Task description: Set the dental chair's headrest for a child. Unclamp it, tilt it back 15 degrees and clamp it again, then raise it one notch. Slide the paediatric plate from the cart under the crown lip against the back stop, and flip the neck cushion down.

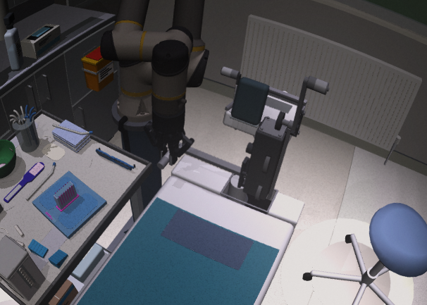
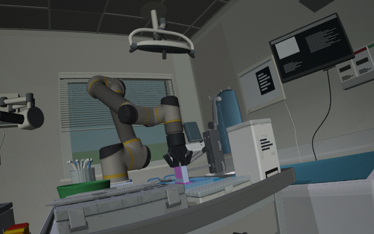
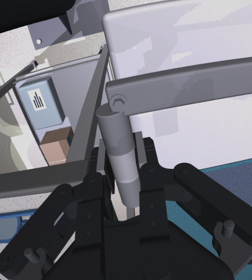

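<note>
My gripper (image 1: 173,153) (image 3: 123,177) is closed at the head end of the dental chair, beside the cart. The grey cylindrical clamp lever handle (image 3: 119,154) (image 1: 162,161) is held in it. The handle sits at the end of a flat grey lever arm (image 3: 189,83) that runs across the white chair top toward the headrest post (image 1: 264,161). The dark teal headrest pad (image 1: 249,100) stands upright above the post, between two grey side handles. The paediatric plate (image 1: 67,196), flat and blue with a ribbed, pink-outlined grip on top, lies on the cart.
The dental chair (image 1: 197,246) with teal upholstery fills the foreground. The cart (image 1: 60,196) to its left carries tools, a green bowl and a grey case. A blue stool (image 1: 394,242) stands to the right. A radiator lines the far wall.
</note>
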Motion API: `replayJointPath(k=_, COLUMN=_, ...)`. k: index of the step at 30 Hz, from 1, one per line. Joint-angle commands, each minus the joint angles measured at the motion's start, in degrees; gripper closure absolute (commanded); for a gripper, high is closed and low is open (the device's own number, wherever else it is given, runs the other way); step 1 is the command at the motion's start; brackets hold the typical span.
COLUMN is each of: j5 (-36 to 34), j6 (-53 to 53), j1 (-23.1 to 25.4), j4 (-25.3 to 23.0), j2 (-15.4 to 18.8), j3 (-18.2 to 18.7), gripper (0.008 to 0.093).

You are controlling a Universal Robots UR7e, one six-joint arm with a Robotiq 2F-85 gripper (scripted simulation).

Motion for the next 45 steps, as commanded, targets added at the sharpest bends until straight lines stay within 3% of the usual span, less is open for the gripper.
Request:
replayJointPath(k=1, j5=0.0, j6=0.0, j1=0.0, j4=-0.27, j2=-0.11, j3=-0.22, gripper=0.0934)
replayJointPath(k=45, j5=0.0, j6=0.0, j1=0.0, j4=1.86, j2=-1.66, j3=-0.79, gripper=0.0934)
